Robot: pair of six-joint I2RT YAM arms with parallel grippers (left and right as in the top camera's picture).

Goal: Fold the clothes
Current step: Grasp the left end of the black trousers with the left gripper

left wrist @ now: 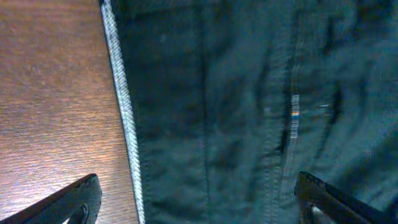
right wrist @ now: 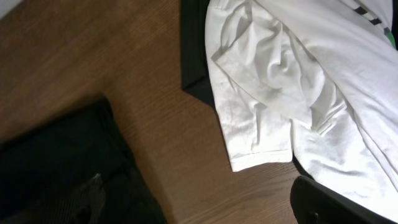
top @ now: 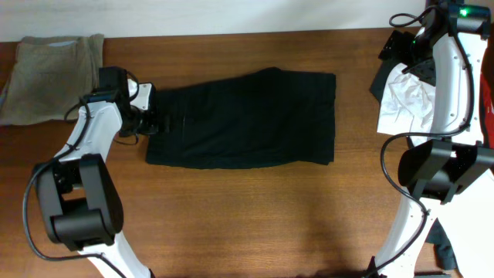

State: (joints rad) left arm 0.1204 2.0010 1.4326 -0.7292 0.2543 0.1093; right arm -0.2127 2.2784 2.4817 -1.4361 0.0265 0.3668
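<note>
So the black shorts (top: 247, 120) are laid out flat in the middle of the wooden table (top: 255, 224), waistband end to the left and leg ends to the right. The left gripper (top: 153, 123) is moving right at that left edge. In the left wrist view the fingers (left wrist: 68, 202) are seen spread wide apart with nothing pinched between them. One hangs over bare wood and the other over the dark fabric, with the pale stitched edge (left wrist: 124, 124) of the shorts running between. Whether the tips are actually touching the cloth can't be told from these shots.

The right gripper (top: 395, 48) is held up near the far right corner, well apart from the shorts. Its fingers (right wrist: 336, 205) are also spread, nothing grabbed. Below it a crumpled white shirt (right wrist: 298, 81) is seen, draped partly over a flat black thing (right wrist: 196, 50) that can't be made out properly. A corner of the shorts shows at the lower left of that view.

A khaki garment (top: 50, 77) is lying in the far left corner of the table, roughly folded, clear of everything else.
</note>
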